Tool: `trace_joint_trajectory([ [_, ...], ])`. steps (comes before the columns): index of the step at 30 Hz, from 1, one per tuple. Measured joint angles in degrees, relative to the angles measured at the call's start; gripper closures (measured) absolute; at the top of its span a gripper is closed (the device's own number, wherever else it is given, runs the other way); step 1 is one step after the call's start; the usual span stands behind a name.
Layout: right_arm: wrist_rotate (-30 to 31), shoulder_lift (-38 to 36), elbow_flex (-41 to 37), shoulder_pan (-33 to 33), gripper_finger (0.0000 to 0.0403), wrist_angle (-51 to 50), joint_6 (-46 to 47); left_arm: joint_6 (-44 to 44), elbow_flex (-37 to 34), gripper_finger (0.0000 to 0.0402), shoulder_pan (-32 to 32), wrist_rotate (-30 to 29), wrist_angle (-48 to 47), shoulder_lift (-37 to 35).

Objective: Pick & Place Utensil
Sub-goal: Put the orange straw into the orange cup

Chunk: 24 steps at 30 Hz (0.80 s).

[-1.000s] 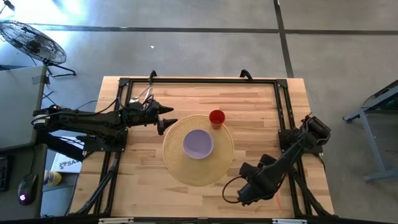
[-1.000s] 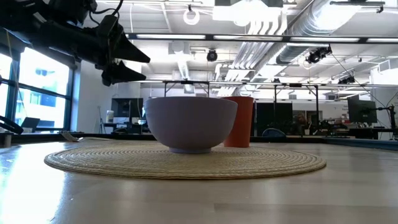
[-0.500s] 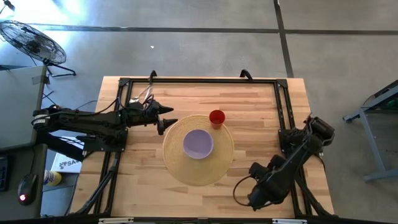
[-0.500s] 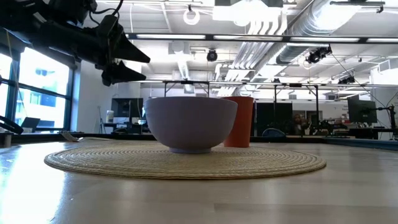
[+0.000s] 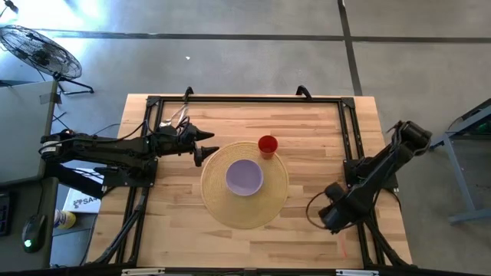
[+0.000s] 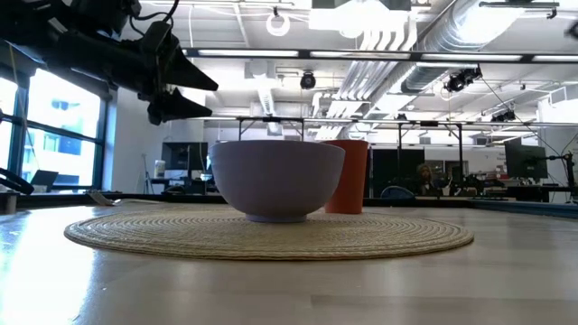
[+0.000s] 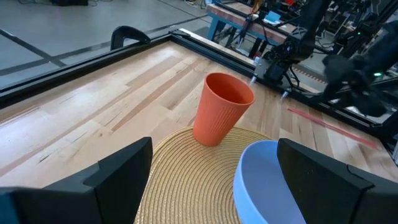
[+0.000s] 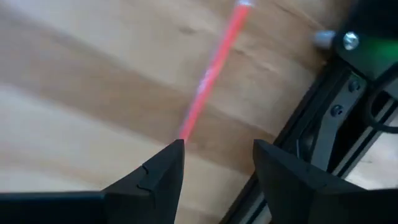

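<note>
A thin red utensil (image 8: pixel 213 67) lies flat on the wood near the table's right near corner (image 5: pixel 343 248). My right gripper (image 8: pixel 217 149) hovers over it, open, with the utensil's near end showing just past one fingertip; I see no touch. My left gripper (image 5: pixel 205 146) waits open at the left edge of the round woven mat (image 5: pixel 270 201), also seen in the low view (image 6: pixel 185 90). A lavender bowl (image 5: pixel 244 176) stands on the middle of the mat. A red cup (image 5: pixel 267 145) stands upright on the mat's far edge.
A black metal frame (image 5: pixel 350 130) runs along the table's edges, and one rail (image 8: pixel 323 134) lies right beside the utensil. Bare wood lies between the mat and the right rail. A fan (image 5: pixel 38 50) stands on the floor beyond the far left corner.
My right arm has swung toward the table's right edge, and its gripper has moved right and a little toward the far edge, away from the near edge. The left arm, bowl, cup and mat have kept still.
</note>
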Motion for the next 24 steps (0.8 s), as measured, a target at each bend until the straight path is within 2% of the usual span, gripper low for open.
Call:
trace_joint_trajectory([
  [4,-1.99,-2.63,-7.24,-0.05,0.0218,6.69,5.93,0.00,0.00,0.0062,0.00,-0.02,0.00,0.00],
  [11,-2.17,-3.75,-14.36,-0.24,0.0218,22.86,6.31,0.00,0.00,0.0062,0.02,-0.04,0.00,0.00],
  [18,-1.23,-3.77,-14.41,-0.26,0.0224,21.71,7.78,0.02,0.00,0.0062,0.01,-0.07,0.02,0.00],
  [24,-1.33,-3.68,-14.46,-0.63,0.0272,23.07,7.67,0.02,0.00,0.0062,0.01,-0.07,0.01,0.00],
])
